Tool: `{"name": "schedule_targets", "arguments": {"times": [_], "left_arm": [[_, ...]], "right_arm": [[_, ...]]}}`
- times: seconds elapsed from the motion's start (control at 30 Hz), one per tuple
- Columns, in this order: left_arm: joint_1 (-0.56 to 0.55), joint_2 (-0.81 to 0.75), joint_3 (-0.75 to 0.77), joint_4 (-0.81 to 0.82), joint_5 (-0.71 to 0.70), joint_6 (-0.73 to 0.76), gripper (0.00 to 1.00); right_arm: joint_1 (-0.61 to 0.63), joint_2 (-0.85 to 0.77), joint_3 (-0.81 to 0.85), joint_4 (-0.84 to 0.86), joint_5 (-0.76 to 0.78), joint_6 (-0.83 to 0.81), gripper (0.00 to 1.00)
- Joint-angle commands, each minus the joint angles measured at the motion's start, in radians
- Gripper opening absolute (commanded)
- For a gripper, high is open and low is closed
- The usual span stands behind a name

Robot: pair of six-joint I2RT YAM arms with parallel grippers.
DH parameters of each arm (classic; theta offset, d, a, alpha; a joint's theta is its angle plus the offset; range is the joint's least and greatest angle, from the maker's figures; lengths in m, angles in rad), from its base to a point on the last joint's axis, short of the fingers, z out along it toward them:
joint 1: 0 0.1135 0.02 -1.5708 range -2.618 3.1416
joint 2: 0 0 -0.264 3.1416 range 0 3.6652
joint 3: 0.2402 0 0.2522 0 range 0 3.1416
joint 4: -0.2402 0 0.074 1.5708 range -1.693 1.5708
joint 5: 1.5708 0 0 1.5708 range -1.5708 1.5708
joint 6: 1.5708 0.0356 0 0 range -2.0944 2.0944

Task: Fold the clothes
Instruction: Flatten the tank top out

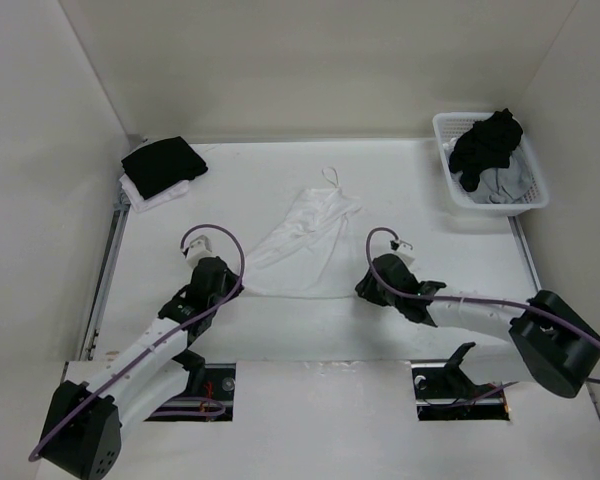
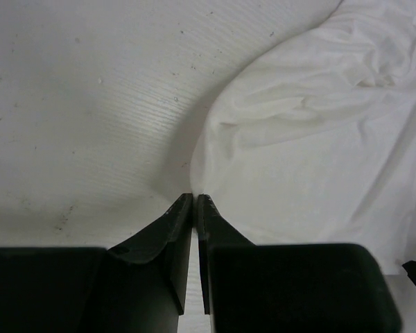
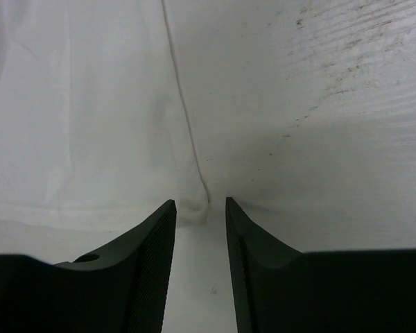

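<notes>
Your left gripper [image 2: 195, 201] sits low over the surface [image 1: 420, 230] at the near left corner of the camisole [image 1: 305, 238]. Its jaws are pressed together right where the cloth's edge meets the tips. You cannot tell from the wrist view whether any fabric is caught between them.

Your right gripper [image 3: 200, 205] is at the near right corner of the camisole. Its jaws stand apart, and the hem corner and its side seam lie in the gap between the tips, not pinched.

The camisole lies in the middle of the surface, between the two grippers and beyond them. Its long axis runs from near to far, leaning a little toward the right edge. The wide hem [image 1: 295, 290] faces you at the near side. The body narrows and bunches into wrinkles as it goes back, and the thin straps [image 1: 331, 178] point toward the far edge.

In the far left corner, well apart from the camisole, a black garment [image 1: 163, 163] lies on top of a white one [image 1: 165, 195]. In the far right corner a white lattice basket [image 1: 450, 190] holds black and grey clothes [image 1: 485, 145].
</notes>
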Motion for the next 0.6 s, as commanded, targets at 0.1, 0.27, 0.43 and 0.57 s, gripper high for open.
{"name": "schedule_targets", "arguments": {"times": [0.1, 0.27, 0.43, 0.57], "left_arm": [[0.01, -0.02, 0.004, 0.037, 0.033, 0.009, 0.06], [0.005, -0.017, 0.021, 0.049, 0.034, 0.008, 0.06], [-0.004, -0.055, 0.084, 0.041, 0.034, 0.015, 0.04], [-0.015, -0.121, 0.217, 0.003, 0.034, 0.051, 0.04]], "right_arm": [[0.008, 0.073, 0.03, 0.025, -0.024, 0.021, 0.27], [-0.002, 0.069, 0.021, 0.051, -0.082, 0.028, 0.14], [-0.005, -0.077, 0.013, 0.019, -0.031, 0.007, 0.03], [0.018, -0.337, 0.086, -0.114, 0.07, -0.105, 0.01]]}}
